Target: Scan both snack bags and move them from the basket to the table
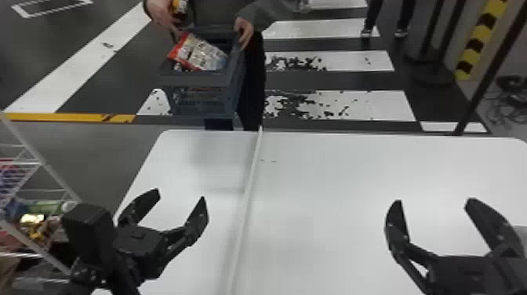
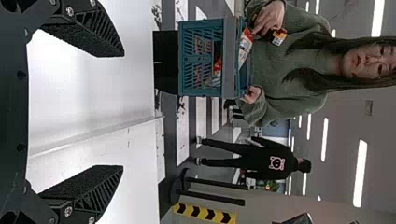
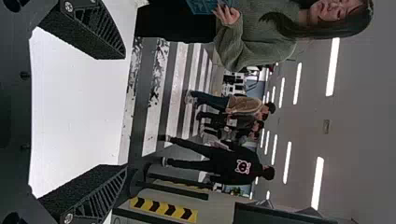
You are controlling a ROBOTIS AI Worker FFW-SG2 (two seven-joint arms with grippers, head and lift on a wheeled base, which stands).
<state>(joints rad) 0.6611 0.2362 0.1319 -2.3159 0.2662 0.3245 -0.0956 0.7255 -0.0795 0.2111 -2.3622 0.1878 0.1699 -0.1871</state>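
Left gripper [image 1: 180, 194]: held above the white table [image 1: 337, 168], left of a pale raised strip [image 1: 247, 188]; fingers spread wide, nothing gripped. Right gripper [image 1: 434, 201]: held above the table, right of the strip; fingers likewise parted, nothing gripped. Basket [image 1: 196, 80], blue, lattice-sided: held by a person beyond the table's far edge, one hand [image 1: 244, 31] placed at its rim. Snack bag [image 1: 202, 55], red-edged: seated tilted in the basket, its upper part exposed above the rim. Second snack bag: cannot be told with certainty. Dark-and-yellow item [image 1: 180, 7]: held in the person's other hand [image 1: 159, 11], above the basket.
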